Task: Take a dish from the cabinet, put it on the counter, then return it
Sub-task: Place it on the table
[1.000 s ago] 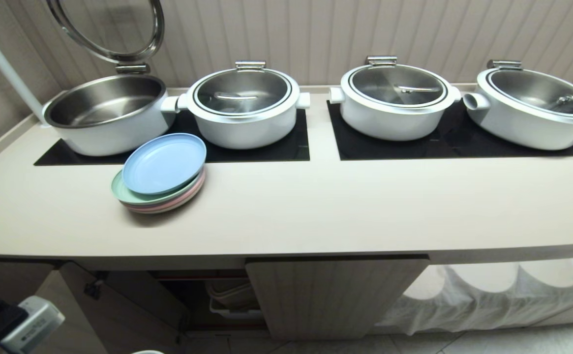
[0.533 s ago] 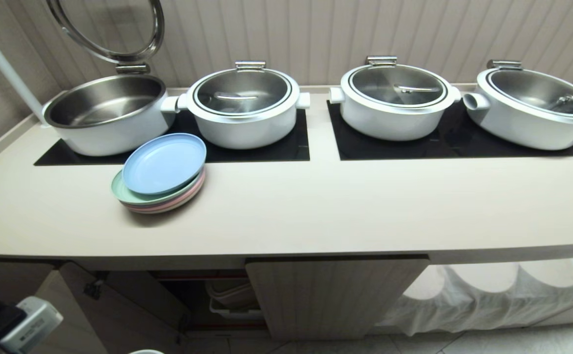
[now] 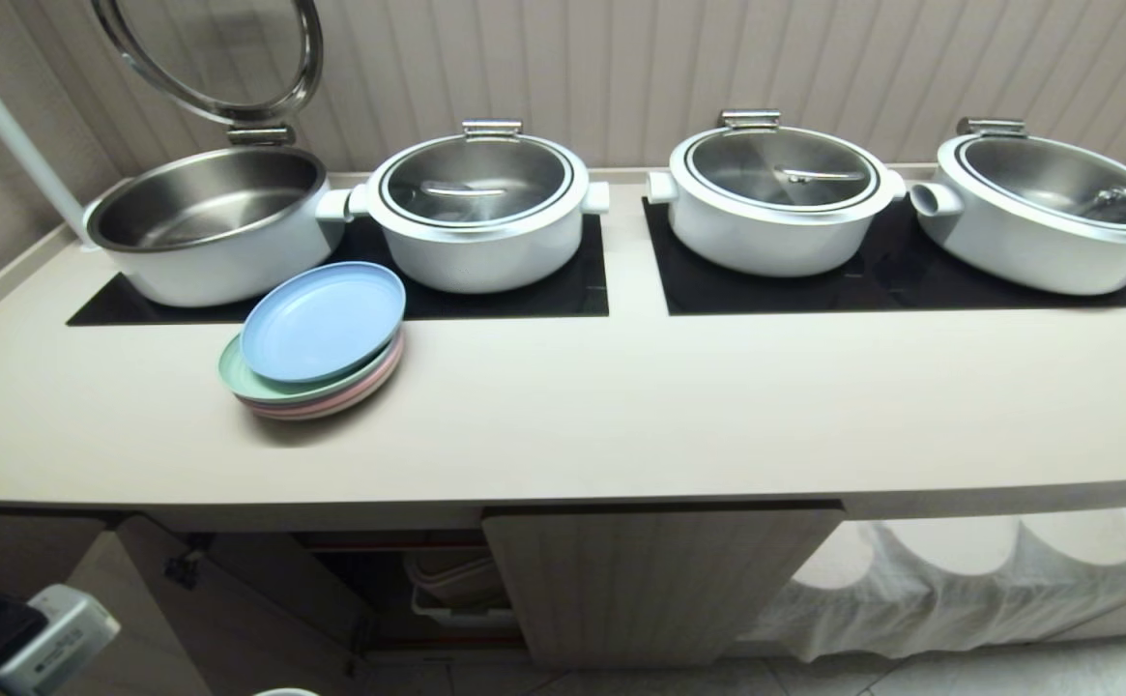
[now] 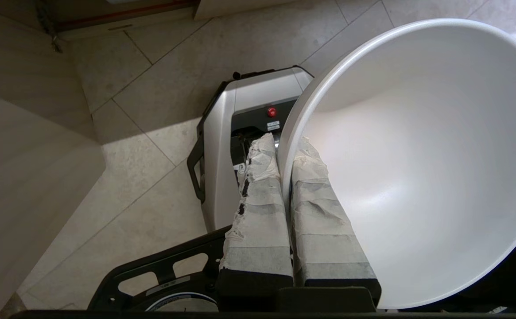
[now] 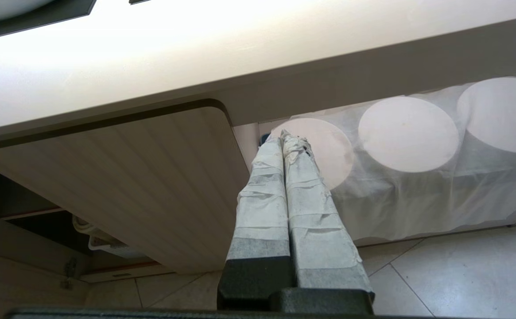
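Note:
The dish [image 4: 417, 168], a plain white deep bowl, hangs tilted over the tiled floor, and my left gripper [image 4: 284, 148] is shut on its rim, one taped finger inside and one outside. In the head view only that arm's wrist housing [image 3: 45, 643] shows, low at the left in front of the cabinet's open door [image 3: 234, 599]. The cabinet's dark interior [image 3: 389, 580] lies under the counter [image 3: 620, 425]. My right gripper [image 5: 284, 135] is shut and empty, parked below the counter edge beside the closed ribbed door [image 5: 129, 177].
A stack of blue, green and pink plates [image 3: 316, 338] sits on the counter's left part. Several white pots stand on black mats [image 3: 872, 280] along the wall, the leftmost [image 3: 205, 222] with its lid raised. Round white-topped things stand under a sheer white cover beneath the counter's right end. My base [image 4: 240, 133] is under the dish.
The left wrist housing in the head view has slipped slightly down and left. Nothing else differs.

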Robot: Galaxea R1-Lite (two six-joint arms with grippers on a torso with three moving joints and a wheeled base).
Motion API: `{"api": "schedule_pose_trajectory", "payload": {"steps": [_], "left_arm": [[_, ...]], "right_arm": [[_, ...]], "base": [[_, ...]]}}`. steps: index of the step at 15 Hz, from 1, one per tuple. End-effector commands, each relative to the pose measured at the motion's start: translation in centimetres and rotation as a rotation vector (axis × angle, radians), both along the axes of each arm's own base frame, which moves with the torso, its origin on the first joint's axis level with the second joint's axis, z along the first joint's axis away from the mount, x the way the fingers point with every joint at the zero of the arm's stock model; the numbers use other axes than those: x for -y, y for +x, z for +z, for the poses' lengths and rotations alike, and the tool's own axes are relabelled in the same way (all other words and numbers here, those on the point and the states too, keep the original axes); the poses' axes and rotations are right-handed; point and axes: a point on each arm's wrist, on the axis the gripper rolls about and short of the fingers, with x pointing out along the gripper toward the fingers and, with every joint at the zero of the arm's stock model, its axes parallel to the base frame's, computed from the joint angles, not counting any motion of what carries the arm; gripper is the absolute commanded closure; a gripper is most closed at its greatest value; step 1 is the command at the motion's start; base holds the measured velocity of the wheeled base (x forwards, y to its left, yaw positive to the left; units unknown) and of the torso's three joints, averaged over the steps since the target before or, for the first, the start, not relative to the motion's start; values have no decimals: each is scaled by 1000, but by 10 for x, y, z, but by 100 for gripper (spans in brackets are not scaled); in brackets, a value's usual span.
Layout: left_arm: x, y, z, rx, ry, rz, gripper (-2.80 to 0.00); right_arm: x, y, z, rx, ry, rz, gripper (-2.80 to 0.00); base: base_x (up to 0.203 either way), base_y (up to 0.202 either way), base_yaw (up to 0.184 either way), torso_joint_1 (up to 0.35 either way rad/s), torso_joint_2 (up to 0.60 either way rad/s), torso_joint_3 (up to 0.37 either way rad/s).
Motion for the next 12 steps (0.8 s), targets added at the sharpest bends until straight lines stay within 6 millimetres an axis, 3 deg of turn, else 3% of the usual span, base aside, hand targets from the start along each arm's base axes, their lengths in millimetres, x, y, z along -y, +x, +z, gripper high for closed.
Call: {"api": "schedule_pose_trajectory", "payload": {"steps": [1,6,12], "left_arm": [[0,0,0,-3,0,1,0],[0,0,-1,-4,-1,0,0],[0,0,-1,-9,-2,0,0]], "right_arm": [[0,0,0,-1,1,0,0],[0,0,0,-1,1,0,0],[0,0,0,-1,1,0,0]], "base": [[0,0,0,0,0,0],[0,-14,4,3,0,0],[0,-181,3,3,3,2]]}}
